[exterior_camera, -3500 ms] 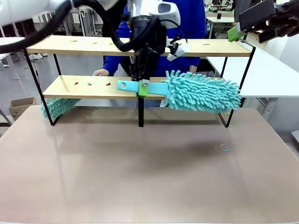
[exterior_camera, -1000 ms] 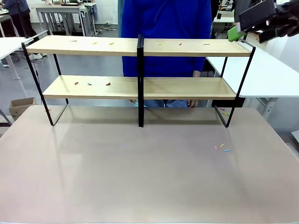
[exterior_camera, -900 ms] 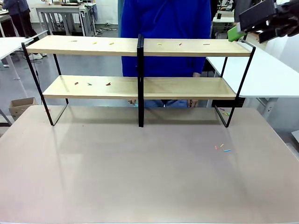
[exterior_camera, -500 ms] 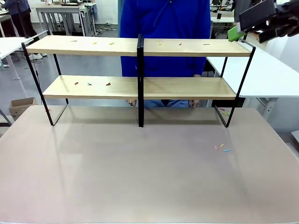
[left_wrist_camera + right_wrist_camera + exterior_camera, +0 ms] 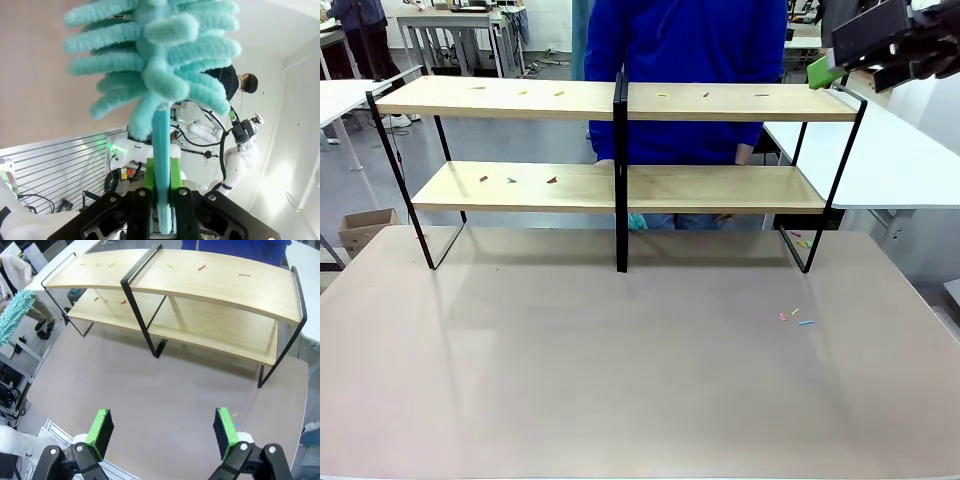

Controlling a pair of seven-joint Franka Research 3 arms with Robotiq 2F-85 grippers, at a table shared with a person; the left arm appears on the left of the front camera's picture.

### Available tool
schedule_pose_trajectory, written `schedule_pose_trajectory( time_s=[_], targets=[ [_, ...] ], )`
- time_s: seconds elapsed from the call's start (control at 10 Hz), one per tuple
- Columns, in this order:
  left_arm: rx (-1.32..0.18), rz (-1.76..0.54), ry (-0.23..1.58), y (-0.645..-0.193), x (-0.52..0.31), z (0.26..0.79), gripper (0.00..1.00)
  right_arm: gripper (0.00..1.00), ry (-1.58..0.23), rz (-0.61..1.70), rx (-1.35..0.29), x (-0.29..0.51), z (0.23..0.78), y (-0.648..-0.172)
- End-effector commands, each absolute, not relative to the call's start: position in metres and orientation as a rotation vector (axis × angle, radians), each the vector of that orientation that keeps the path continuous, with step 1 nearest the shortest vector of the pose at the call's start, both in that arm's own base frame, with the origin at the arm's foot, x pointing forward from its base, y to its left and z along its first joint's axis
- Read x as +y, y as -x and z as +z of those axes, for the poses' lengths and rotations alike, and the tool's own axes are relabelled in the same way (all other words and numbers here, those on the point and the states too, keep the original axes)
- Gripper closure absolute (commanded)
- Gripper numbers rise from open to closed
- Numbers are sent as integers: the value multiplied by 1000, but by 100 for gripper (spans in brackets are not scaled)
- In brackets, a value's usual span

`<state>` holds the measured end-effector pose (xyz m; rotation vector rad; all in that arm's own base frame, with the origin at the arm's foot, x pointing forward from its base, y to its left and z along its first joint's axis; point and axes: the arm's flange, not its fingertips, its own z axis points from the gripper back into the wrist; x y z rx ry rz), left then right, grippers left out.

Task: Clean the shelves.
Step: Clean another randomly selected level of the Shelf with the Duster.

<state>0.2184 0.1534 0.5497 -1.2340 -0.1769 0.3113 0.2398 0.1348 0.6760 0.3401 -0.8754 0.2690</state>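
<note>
- The shelves (image 5: 720, 188) stand along the desk's (image 5: 620, 380) far edge, with a person (image 5: 680, 60) in blue just behind.
- Coloured scraps (image 5: 551, 180) dot the top board and the lower board's left half.
- The left tool (image 5: 161, 172) is clenched on a teal duster (image 5: 160, 60), off the desk's left side.
- The right tool (image 5: 165, 432) hangs released, high above.
- The sweep will likely go best with the fluffy head laid flat, drawn end to end and kept clear of the centre post (image 5: 620, 170).
</note>
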Motion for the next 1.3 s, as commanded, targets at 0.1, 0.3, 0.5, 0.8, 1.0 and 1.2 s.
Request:
schedule_pose_trajectory(
  time_s=[0.1, 0.3, 0.5, 0.8, 1.0, 1.2],
  targets=[
    [-126, 6, 1156, -232, 110, 563, 87, 0, -348, 271, -875, 134, 677, -241],
    [-136, -112, 1089, -232, 76, 572, 87, 0, -348, 271, -875, 134, 677, -241],
    [-27, -282, 1126, -214, 76, 570, 87, 0, -348, 271, -875, 134, 677, -241],
    [192, -560, 1009, -207, 35, 560, 87, 0, -348, 271, -875, 134, 677, -241],
    [345, -749, 913, -201, 33, 554, 87, 0, -348, 271, -875, 134, 677, -241],
    [416, -728, 794, -207, 19, 535, 87, 0, -348, 271, -875, 134, 677, -241]
  ],
)
